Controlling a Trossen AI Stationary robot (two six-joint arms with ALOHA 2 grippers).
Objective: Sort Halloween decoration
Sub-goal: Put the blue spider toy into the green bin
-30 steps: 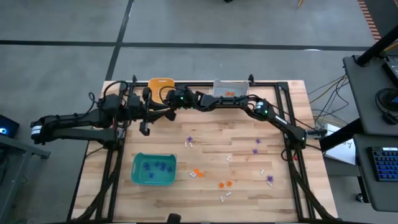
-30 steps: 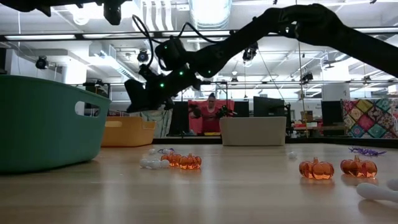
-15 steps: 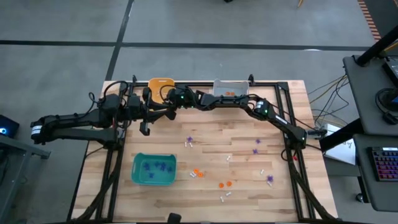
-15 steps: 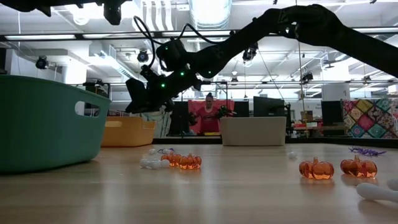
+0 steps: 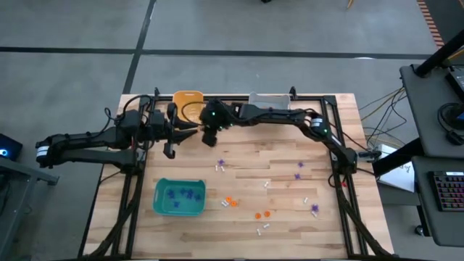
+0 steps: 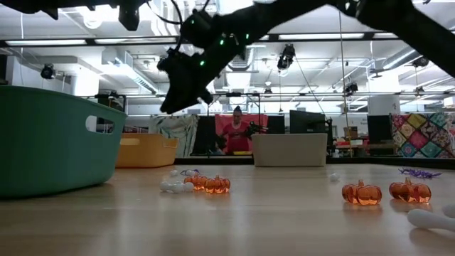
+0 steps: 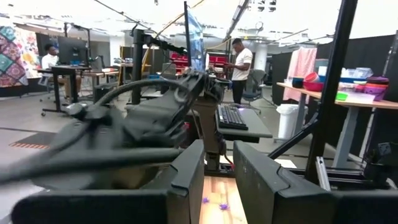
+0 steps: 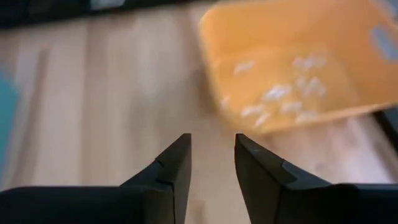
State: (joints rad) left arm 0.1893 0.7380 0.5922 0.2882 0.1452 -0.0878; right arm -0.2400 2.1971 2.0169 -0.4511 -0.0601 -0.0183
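A: Halloween decoration first: where is it?

B: Loose trinkets lie scattered over the middle and front of the bench (image 5: 246,163): purple spiky ones (image 5: 298,175), orange roundish ones (image 5: 230,201), small white ones (image 5: 267,183). Purple pieces sit in the teal bin (image 5: 179,197) near the front-left corner, and white pieces in the orange-yellow bin (image 8: 298,68) at the back edge.

A: And the right arm?

B: It reaches from the right side along the back edge, bent at the elbow, with the right gripper (image 5: 210,135) raised above the wood just in front of the orange-yellow bin. Its fingers (image 8: 174,165) stand a narrow gap apart with nothing between them.

A: The left one?

B: It stretches in from the left edge, level over the back-left part. The left gripper (image 5: 190,128) points toward the right gripper; its fingers (image 7: 189,171) are parted slightly, holding nothing.

A: The surface and the room?

B: Pale wooden planks inside a black frame. A grey bin (image 6: 290,149) stands at the back edge. Beyond it, a workshop with ceiling lights, desks and a person (image 6: 236,134) in red.
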